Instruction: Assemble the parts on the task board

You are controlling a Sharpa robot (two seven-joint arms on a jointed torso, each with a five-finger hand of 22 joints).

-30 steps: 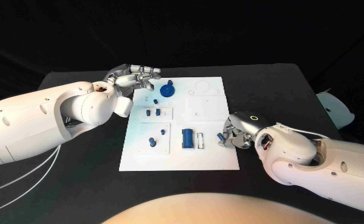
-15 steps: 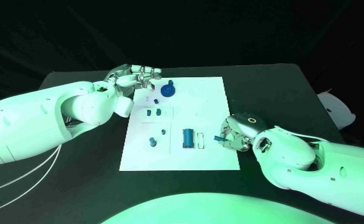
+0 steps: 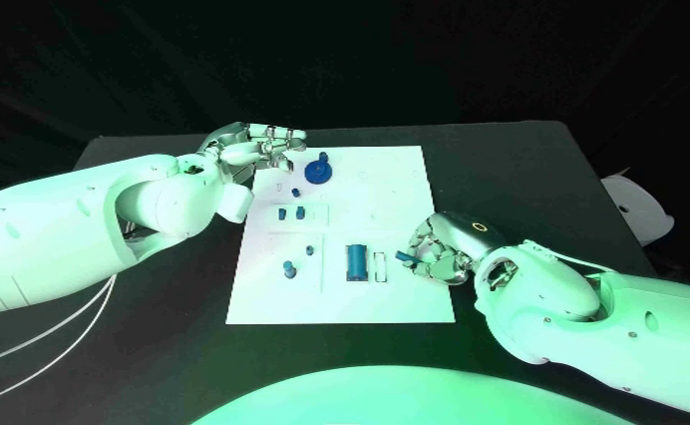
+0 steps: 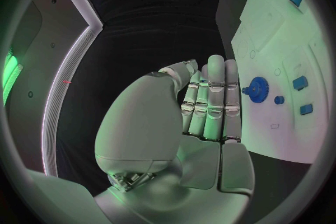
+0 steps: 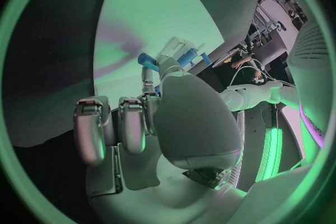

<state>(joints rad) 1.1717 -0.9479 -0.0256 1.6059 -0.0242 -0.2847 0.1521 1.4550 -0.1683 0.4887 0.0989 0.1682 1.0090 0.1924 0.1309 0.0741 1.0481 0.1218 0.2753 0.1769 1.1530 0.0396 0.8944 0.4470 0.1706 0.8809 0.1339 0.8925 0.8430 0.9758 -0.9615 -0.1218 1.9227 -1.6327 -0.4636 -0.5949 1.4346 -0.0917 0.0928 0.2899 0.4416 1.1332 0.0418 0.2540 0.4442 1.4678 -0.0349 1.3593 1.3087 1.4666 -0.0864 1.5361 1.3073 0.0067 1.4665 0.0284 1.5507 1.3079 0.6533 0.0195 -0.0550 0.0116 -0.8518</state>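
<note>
The white task board (image 3: 396, 300) lies mid-table. On it are a blue gear (image 3: 318, 172), two small blue blocks (image 3: 292, 213), a larger blue block (image 3: 355, 261) beside a white slot, and a small blue peg (image 3: 289, 268). My right hand (image 3: 443, 248) hovers over the board's right edge and pinches a small blue part (image 3: 407, 258), seen at its fingertips (image 5: 148, 59) in the right wrist view. My left hand (image 3: 259, 151) hangs at the board's far left corner, next to the gear (image 4: 257, 89), with its fingers (image 4: 210, 101) held straight and nothing in them.
A pale rounded object (image 3: 640, 208) sits at the table's right edge. Black tabletop surrounds the board (image 4: 280, 39) on all sides. Both forearms reach in low over the table's near corners.
My right hand has shifted slightly inward over the board's right edge, carrying the small blue part with it. The left hand has stayed put.
</note>
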